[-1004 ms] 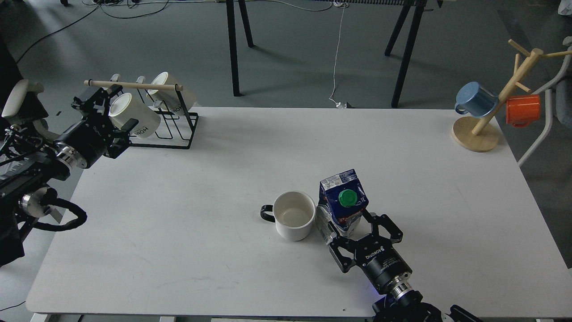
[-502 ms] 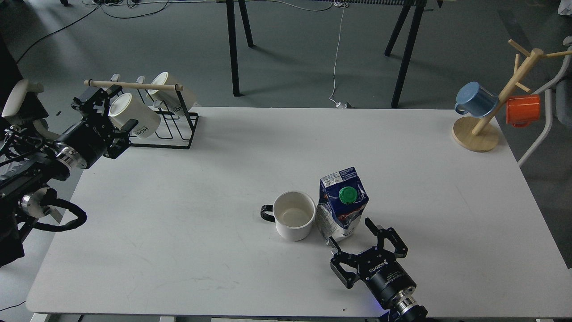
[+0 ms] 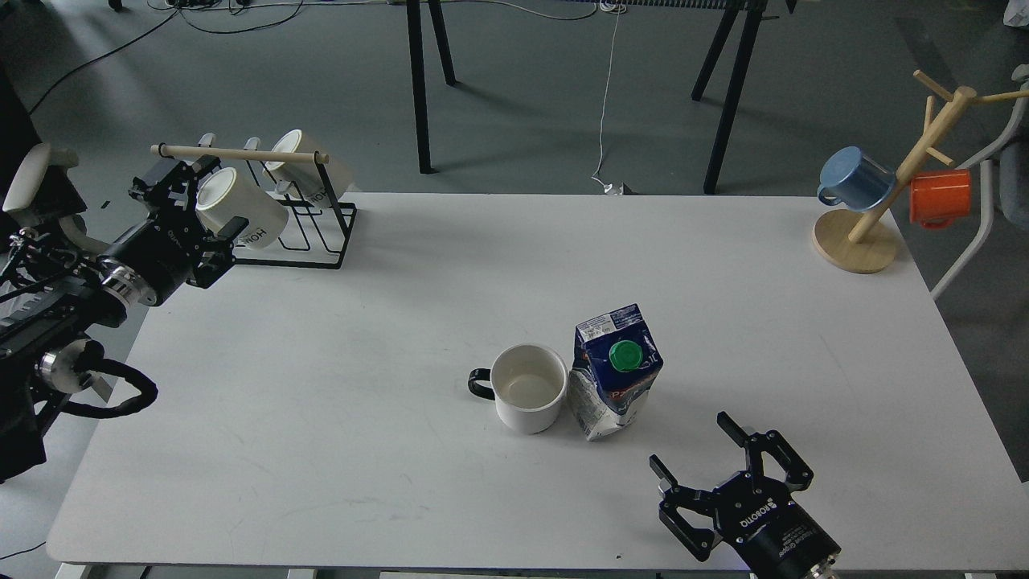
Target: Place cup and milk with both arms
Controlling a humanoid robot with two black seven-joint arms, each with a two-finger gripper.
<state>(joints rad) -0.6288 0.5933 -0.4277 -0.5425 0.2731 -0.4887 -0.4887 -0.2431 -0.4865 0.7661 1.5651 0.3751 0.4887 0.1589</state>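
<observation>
White cup (image 3: 527,396) touching one milk (image 3: 612,371); right gripper (image 3: 698,447) jaws wide, empty.

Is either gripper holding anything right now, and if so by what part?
Nothing is held. The right gripper is open and clear of the milk carton, which stands beside the white mug. The left gripper is open by the mug rack, gripping nothing.

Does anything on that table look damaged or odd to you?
Yes: the milk carton in the middle of the table looks dented and crumpled along its lower left side, and it seems to lean a little. It stands right beside the white cup, which is upright. No spill shows.
</observation>
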